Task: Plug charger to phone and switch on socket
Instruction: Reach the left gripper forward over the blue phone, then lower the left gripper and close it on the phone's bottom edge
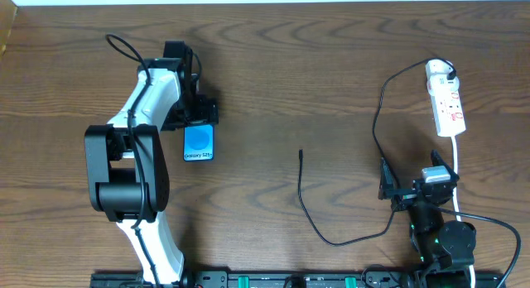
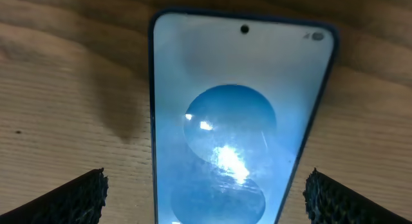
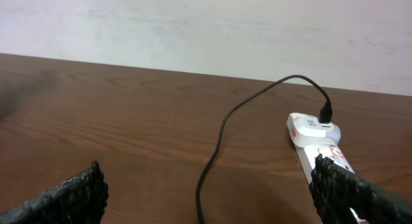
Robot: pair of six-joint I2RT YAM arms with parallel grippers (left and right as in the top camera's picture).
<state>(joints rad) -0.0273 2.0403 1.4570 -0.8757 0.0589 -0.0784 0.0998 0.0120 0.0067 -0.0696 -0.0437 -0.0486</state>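
Left tool [image 2: 206, 184] hangs over the phone [image 1: 199, 144], fingers spread wide, one on either side of the lit blue screen and clear of its edges. The phone lies flat on the tabletop [image 1: 273, 73]. Right tool [image 3: 206, 193] is spread too, facing the socket [image 1: 445, 98]. The charger [image 1: 301, 176] cable snakes across mid-table, its tip well apart from the phone.

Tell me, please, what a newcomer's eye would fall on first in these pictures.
The light-blue Galaxy S25 phone stands out at left-centre of the dark wooden table, with the left arm's jaws open on either side of it. Next comes the thin black charger cable, looping from the white power strip at the far right to its plug tip, lying free mid-table, apart from the phone.
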